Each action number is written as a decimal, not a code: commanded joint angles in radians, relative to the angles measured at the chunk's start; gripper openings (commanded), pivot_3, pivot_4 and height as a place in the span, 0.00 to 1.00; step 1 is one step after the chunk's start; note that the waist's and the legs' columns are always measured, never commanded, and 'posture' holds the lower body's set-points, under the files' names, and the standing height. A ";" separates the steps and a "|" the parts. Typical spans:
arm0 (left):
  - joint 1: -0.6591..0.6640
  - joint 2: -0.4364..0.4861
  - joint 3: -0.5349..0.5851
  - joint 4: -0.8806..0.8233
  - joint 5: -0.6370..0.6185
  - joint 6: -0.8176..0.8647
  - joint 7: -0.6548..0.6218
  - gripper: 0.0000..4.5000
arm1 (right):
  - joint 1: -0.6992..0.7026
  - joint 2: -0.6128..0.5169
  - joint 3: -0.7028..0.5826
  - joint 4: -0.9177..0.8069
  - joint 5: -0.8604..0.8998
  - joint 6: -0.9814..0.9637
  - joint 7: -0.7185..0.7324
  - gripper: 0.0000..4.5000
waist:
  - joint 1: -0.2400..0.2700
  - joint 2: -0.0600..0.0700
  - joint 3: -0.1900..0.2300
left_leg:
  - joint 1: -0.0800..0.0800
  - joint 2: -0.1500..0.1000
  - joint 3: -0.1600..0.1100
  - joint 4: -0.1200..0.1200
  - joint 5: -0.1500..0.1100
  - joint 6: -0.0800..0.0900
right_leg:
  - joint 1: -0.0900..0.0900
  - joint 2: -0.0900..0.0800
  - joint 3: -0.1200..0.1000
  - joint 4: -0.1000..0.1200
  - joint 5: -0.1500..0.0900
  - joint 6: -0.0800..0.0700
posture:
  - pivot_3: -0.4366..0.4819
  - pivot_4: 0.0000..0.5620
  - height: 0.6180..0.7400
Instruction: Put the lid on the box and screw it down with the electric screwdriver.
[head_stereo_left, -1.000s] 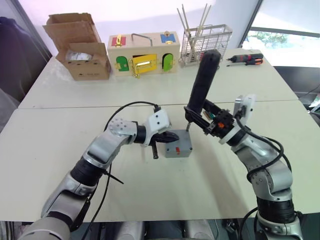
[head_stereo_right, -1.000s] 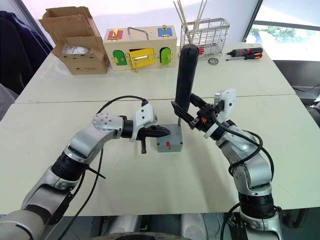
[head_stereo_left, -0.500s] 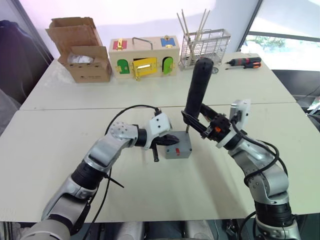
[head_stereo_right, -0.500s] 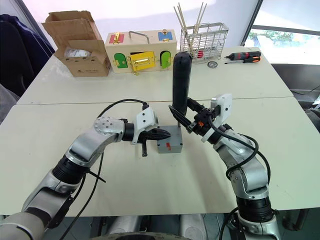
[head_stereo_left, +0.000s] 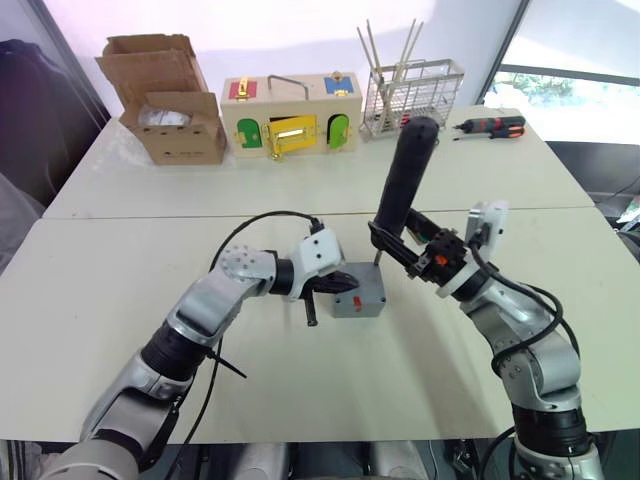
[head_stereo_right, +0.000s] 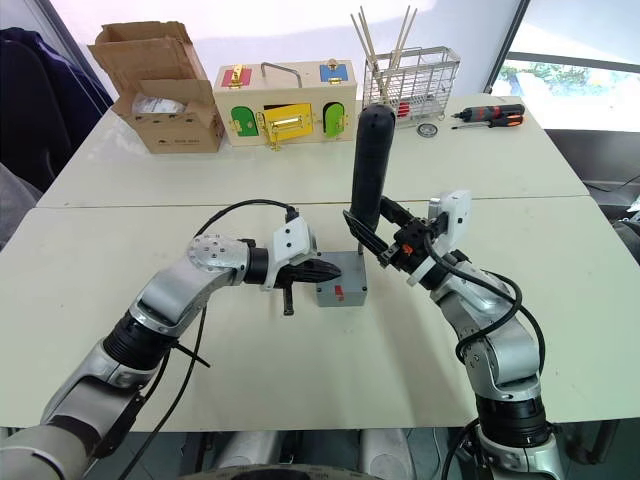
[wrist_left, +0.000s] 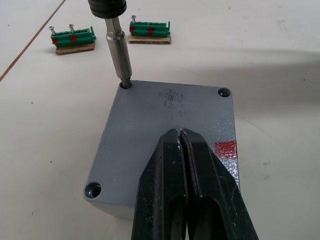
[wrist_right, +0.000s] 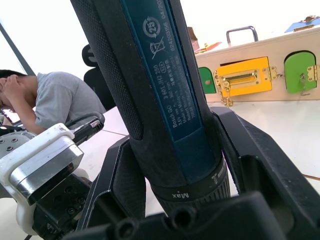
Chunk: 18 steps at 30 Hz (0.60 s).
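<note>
The right gripper (head_stereo_right: 385, 243) clamps the electric screwdriver (head_stereo_right: 369, 163) upright, its bit seated in the lid's (wrist_left: 167, 125) corner hole at about one o'clock, apparently to drive a screw. The left gripper (wrist_left: 185, 150), fingers pressed together, bears on the lid, steadying the box (head_stereo_right: 341, 291) at table centre. Compared with half a second earlier, the screwdriver leans slightly differently.
</note>
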 joint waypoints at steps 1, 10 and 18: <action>0.019 0.015 -0.024 -0.011 0.027 0.028 0.004 0.00 | 0.029 -0.029 0.043 0.053 -0.022 0.026 0.033 0.42 | 0.000 0.000 0.000 | 0.000 0.000 0.000 0.000 0.000 0.000 | 0.000 0.000 0.000 -0.001 0.000 0.000 | 0.48 0.27 0.92; 0.021 0.015 -0.029 -0.018 0.030 0.032 0.013 0.00 | 0.002 -0.045 0.031 0.121 -0.043 0.000 0.035 0.42 | 0.003 -0.001 -0.001 | 0.001 0.000 0.000 0.000 0.000 0.001 | 0.004 0.000 -0.001 -0.006 0.000 0.000 | 0.48 0.27 0.92; 0.032 0.016 -0.036 -0.016 0.046 0.027 0.016 0.00 | -0.020 -0.030 0.029 0.153 -0.035 -0.018 0.027 0.42 | 0.003 -0.001 -0.001 | 0.011 0.000 -0.001 -0.002 -0.002 0.003 | 0.015 0.000 -0.001 -0.009 0.000 0.000 | 0.48 0.27 0.92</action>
